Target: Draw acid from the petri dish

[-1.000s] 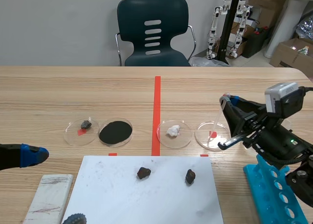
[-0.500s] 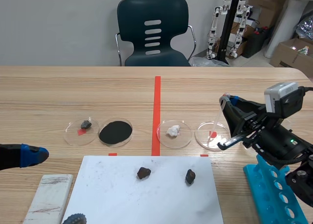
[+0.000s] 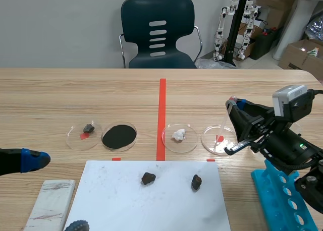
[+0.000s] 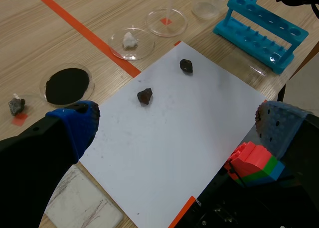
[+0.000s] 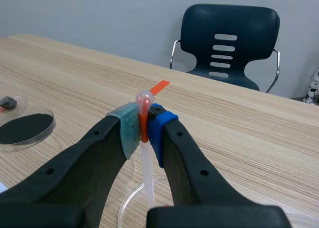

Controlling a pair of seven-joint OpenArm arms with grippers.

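Clear pipette (image 5: 146, 163) pinched in right end effector (image 5: 143, 123), tip over petri dish (image 3: 209, 137)

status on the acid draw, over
Right gripper shut on pipette, tip down in petri dish. Left gripper open, white sheet ahead. Nothing in the way.

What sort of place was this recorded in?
Probably a robotics lab staged as a chemistry bench: petri dishes and a blue test-tube rack on the table, small humanoid robots behind.

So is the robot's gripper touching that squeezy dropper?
Touching. The right wrist view shows the right gripper shut on the dropper, squeezing its stem just below the bulb from both sides with no gap.
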